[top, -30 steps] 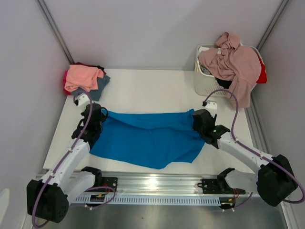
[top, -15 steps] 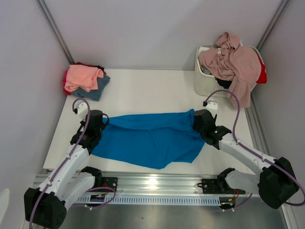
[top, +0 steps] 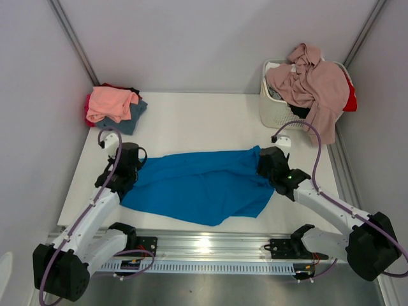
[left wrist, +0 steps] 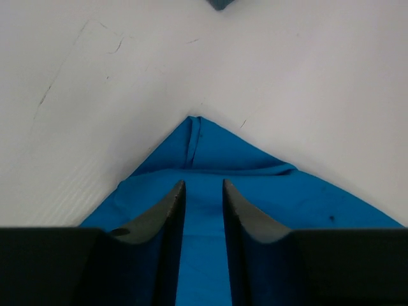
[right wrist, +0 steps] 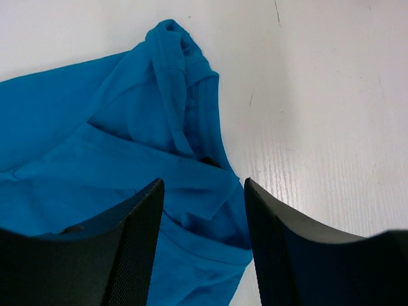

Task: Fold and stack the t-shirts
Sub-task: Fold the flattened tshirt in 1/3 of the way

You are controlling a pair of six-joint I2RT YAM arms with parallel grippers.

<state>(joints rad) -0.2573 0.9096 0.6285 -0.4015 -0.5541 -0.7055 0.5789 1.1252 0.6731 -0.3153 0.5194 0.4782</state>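
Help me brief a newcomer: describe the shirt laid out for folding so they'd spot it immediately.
Start at the white table and look to its near half. A shirt lies spread out there. It is the only bright blue one; the rest are bunched in a pile at the far left corner or heaped on the basket at far right.

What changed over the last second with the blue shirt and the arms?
The left hand opened, letting go of the bright blue cloth t-shirt's left corner, which settled flat on the white table. The right hand stayed open over the shirt's right end; the salmon-topped shirt pile and white slatted plastic basket did not move.
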